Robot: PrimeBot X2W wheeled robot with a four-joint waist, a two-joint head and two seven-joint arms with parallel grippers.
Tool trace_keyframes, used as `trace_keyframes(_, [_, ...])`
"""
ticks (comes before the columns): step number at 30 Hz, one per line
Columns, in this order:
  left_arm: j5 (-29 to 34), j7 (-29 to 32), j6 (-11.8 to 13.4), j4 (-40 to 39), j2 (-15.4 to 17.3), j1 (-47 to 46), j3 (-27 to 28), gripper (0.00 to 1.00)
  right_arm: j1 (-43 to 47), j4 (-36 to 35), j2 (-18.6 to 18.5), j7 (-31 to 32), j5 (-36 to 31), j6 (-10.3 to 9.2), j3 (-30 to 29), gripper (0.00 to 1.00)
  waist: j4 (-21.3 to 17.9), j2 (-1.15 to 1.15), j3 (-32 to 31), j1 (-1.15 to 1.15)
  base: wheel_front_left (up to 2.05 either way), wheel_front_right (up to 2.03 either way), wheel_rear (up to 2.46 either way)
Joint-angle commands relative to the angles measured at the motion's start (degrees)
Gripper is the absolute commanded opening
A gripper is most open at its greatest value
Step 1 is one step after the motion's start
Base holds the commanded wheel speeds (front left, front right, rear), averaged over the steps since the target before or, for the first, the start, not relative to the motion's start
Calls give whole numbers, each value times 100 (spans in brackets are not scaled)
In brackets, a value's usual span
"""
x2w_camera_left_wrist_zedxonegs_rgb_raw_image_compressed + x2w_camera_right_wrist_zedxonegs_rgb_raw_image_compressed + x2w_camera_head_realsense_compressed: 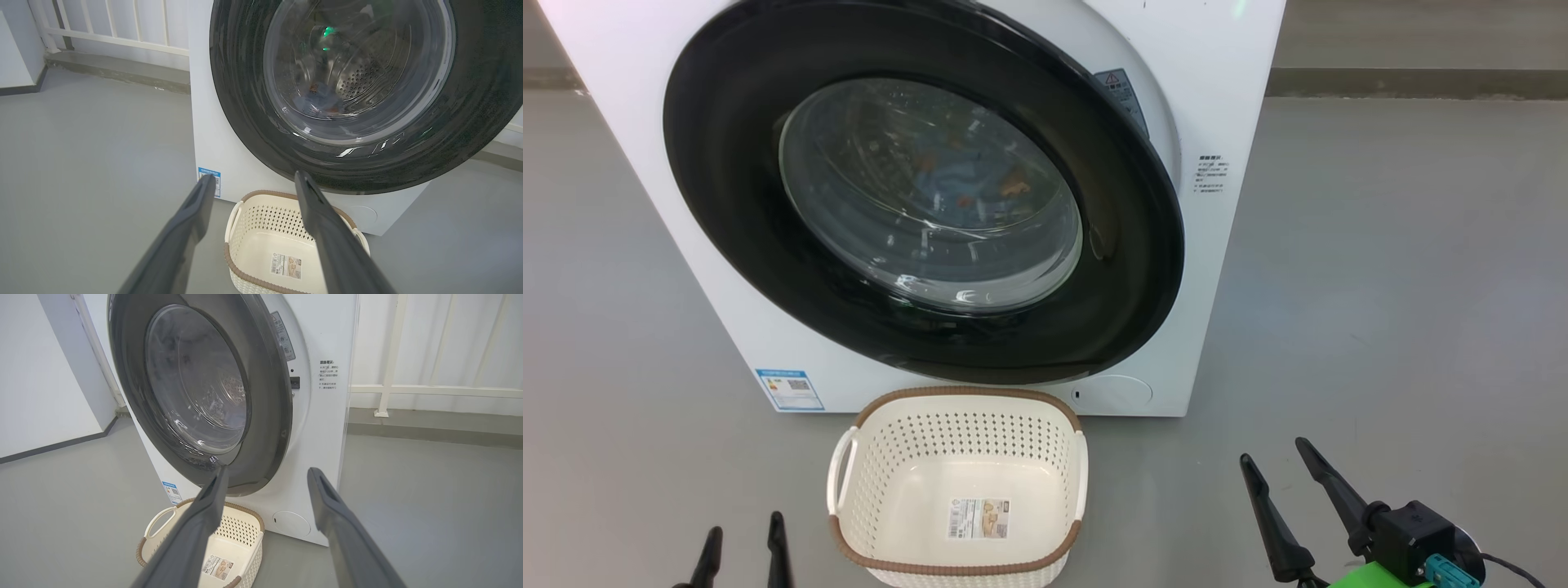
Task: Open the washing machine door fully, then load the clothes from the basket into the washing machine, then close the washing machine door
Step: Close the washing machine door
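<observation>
The white washing machine (1233,49) stands on the floor straight ahead. Its door (727,204), a glossy black ring around bulging glass, stands slightly ajar, with a gap along its right edge (282,416). Through the glass I see light-blue clothes (968,184) with orange-brown spots lying in the steel drum, also visible from the left wrist (318,100). The cream basket (964,394) sits in front of the machine and holds nothing but its label sticker. My left gripper (744,527) is open at the basket's left. My right gripper (1274,451) is open at its right. Neither touches anything.
A blue label (790,389) and a round hatch (1115,392) mark the machine's lower front. Grey floor (1405,286) spreads to both sides. A raised kerb (118,73) with a white railing runs behind, and a white wall (41,375) stands to the left.
</observation>
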Motion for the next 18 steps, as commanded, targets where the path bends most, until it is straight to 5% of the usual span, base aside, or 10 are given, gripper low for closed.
trace_keyframes(1, [74, -53, -50, -124, 21, -90, 234, 100, -84, -128, 1, -28, -14, 9, 136, 100, -2, 0, -9, 0, 0, 0, 0])
trace_keyframes(18, [249, -53, -168, -134, -44, -56, 444, 100, -40, 47, 84, -28, -175, 9, -234, 100, -59, 0, 14, 0, 0, 0, 0])
